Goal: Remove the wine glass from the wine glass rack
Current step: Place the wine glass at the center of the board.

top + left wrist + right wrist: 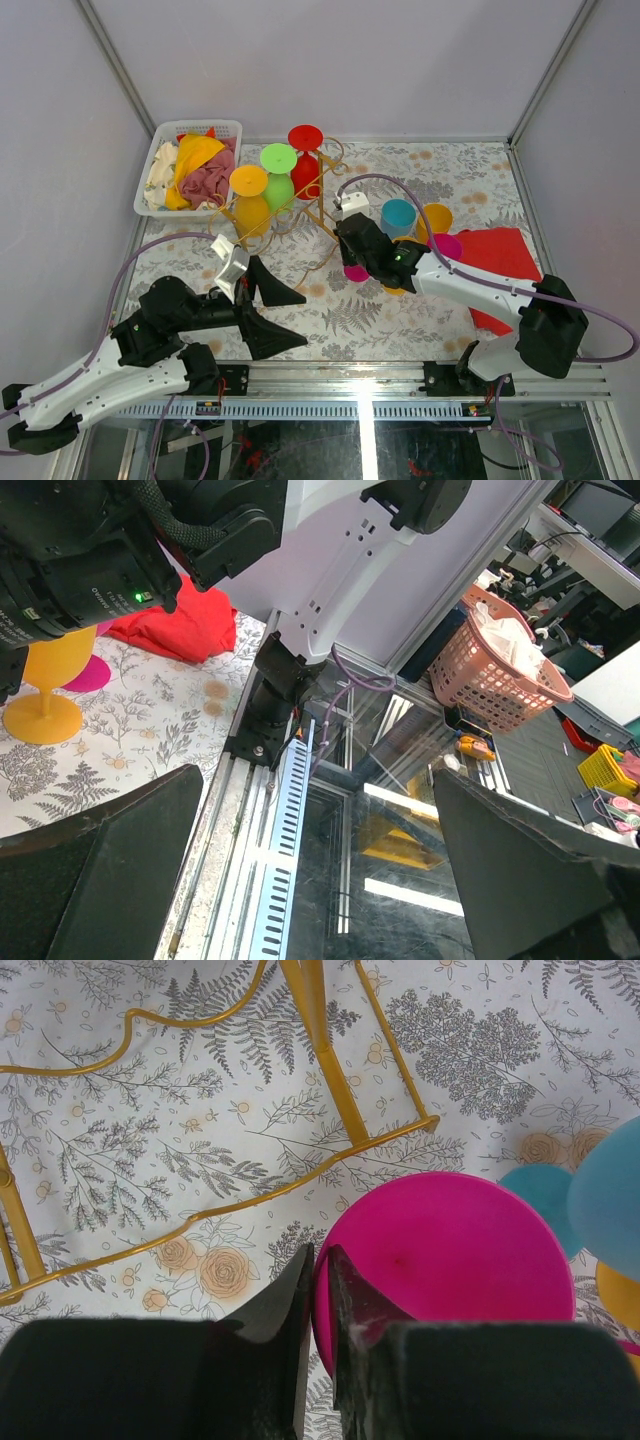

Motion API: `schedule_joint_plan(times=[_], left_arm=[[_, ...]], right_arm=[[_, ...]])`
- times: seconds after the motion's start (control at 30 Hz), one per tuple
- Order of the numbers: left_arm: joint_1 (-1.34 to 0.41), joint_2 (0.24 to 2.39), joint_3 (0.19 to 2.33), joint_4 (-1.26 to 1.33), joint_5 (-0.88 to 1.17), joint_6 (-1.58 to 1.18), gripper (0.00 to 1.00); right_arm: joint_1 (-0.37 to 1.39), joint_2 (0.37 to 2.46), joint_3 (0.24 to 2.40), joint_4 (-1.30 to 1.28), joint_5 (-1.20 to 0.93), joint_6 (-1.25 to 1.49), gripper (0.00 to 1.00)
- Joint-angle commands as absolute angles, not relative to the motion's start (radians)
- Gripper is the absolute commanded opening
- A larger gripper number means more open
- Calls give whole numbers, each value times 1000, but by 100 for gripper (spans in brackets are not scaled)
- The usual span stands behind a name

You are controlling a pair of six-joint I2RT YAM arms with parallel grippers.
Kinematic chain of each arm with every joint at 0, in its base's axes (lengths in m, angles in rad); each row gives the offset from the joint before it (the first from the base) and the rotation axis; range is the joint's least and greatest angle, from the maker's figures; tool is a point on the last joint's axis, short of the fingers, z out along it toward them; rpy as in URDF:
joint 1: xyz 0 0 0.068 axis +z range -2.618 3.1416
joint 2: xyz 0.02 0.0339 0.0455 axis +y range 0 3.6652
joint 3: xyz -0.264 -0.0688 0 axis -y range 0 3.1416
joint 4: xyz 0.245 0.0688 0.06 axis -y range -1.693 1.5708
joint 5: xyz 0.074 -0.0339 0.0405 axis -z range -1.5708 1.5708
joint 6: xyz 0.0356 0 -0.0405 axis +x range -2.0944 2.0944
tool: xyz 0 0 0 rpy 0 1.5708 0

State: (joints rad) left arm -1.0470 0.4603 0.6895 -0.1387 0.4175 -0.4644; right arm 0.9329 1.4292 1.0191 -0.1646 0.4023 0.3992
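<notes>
The gold wire wine glass rack [300, 215] stands at the back centre with a yellow [250, 195], a green [278, 172] and a red [305, 155] wine glass hanging on it. Its rails [350, 1110] also cross the right wrist view. A magenta wine glass [450, 1250] sits mouth up just off the rack's right end. My right gripper [320, 1252] has its jaws nearly together on that glass's rim, with one finger [365, 1300] inside the bowl. In the top view my right gripper [358, 262] covers most of it. My left gripper [300, 320] hangs wide open with nothing in it over the near table edge.
A teal glass [398, 215], an orange glass [435, 218] and another magenta glass [446, 246] stand right of the rack. A red cloth [500, 255] lies at the right. A white basket [228, 127] of cloths sits at the back left. The metal rail [290, 810] lies under my left gripper [315, 850].
</notes>
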Motion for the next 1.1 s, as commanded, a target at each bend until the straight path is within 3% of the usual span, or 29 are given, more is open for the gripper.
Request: schedule_joint_plan(times=[0.0, 1.07], left_arm=[[-1044, 460, 734, -152, 400, -466, 100], [-1045, 623, 978, -327, 235, -436, 100]], right_arm=[[929, 1445, 1037, -170, 438, 415, 16], [926, 1292, 922, -36, 387, 366, 46]])
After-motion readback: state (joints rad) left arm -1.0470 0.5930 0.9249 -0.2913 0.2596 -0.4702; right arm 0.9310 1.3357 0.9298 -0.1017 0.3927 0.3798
